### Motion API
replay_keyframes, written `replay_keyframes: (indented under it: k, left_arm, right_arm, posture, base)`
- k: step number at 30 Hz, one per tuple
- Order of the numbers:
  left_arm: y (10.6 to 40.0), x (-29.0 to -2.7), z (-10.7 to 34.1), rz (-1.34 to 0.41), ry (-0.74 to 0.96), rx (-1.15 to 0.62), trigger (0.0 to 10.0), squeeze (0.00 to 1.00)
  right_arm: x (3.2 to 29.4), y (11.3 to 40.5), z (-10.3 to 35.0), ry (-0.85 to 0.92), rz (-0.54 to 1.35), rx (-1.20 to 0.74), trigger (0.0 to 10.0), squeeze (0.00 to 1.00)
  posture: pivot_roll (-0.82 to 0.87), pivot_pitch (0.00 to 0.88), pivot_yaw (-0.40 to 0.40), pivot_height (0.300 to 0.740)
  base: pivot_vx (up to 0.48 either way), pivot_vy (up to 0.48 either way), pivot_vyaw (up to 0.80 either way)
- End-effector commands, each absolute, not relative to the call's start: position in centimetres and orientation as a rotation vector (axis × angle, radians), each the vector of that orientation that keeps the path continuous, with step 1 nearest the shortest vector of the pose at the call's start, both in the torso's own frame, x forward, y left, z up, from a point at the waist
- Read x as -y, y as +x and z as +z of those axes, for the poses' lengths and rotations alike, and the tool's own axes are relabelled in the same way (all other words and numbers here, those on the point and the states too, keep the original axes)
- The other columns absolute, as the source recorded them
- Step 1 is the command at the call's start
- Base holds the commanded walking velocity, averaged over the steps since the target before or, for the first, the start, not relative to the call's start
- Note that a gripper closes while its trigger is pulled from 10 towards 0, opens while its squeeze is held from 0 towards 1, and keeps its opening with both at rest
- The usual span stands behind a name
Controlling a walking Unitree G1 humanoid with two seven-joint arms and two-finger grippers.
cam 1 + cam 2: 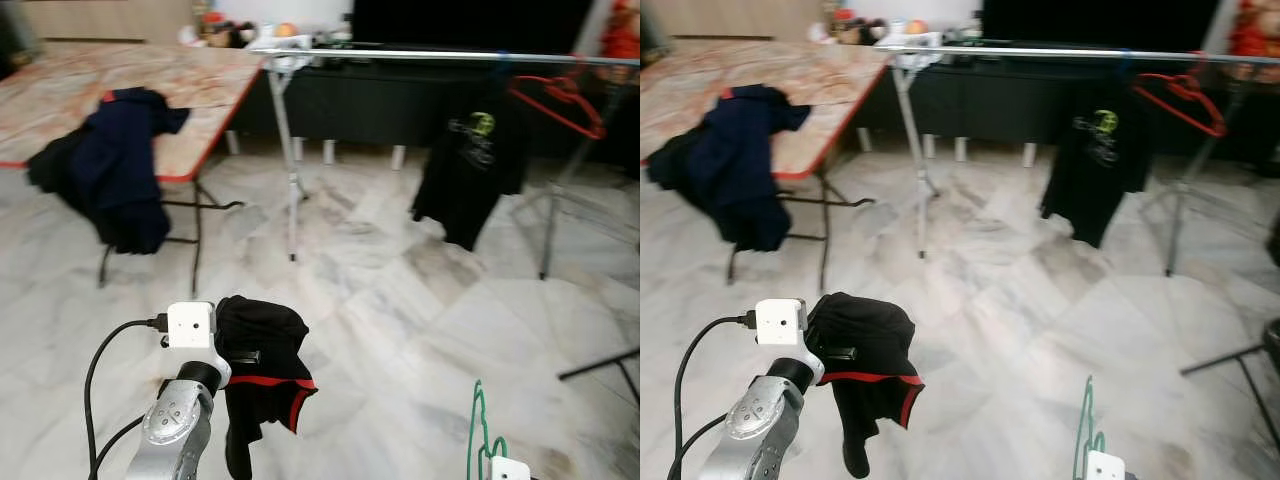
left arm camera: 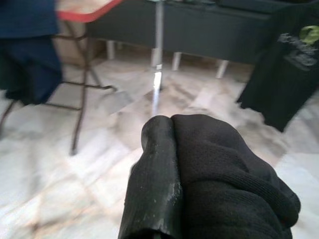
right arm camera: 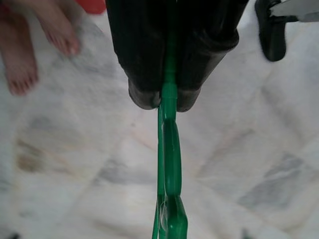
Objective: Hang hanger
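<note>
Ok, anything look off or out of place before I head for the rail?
Two things. A dark garment is slumped over the table edge, half hanging off. And the green hanger in the right gripper is bare, while the left gripper is clamped on a bunched black garment.

Green plastic hanger (image 3: 168, 149) was pinched between my right gripper (image 3: 168, 99) fingers, thin, edge-on, upright, held low above marble floor, well short of rail (image 1: 440, 55)

A table (image 1: 200, 80) stands left, a rail (image 1: 420, 54) right behind, a shirt (image 1: 470, 170) hanging from it.
</note>
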State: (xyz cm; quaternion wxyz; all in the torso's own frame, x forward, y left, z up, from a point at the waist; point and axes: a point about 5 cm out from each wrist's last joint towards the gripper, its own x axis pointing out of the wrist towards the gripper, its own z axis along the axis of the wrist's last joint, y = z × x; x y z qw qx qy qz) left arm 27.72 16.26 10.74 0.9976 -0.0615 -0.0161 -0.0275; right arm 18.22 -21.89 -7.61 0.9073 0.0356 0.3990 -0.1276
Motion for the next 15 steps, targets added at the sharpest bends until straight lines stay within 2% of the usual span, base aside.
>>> replay_keyframes:
  k: [1, 4, 15]
  left_arm:
    - [27.68, -16.45, 11.49, -0.049, -0.111, 0.058, 10.0, 0.0]
    - [27.69, -16.46, 11.48, -0.048, -0.112, 0.055, 10.0, 0.0]
    - [27.65, -16.53, 11.41, -0.045, -0.112, 0.047, 10.0, 0.0]
  right_arm:
    - [21.62, 17.24, -8.17, 0.092, -0.265, -0.856, 10.0, 0.0]
    - [21.57, 17.18, -8.21, 0.093, -0.268, -0.859, 10.0, 0.0]
    - [21.39, 17.12, -8.28, 0.123, -0.258, -0.86, 10.0, 0.0]
  posture:
    - [-0.02, 0.127, 0.026, 0.74]
    - [-0.02, 0.128, 0.026, 0.74]
    - [-0.02, 0.126, 0.022, 0.74]
  base:
    - [0.0, 0.0, 0.0]
    - [0.0, 0.091, 0.0]
    - [0.0, 0.327, 0.0]
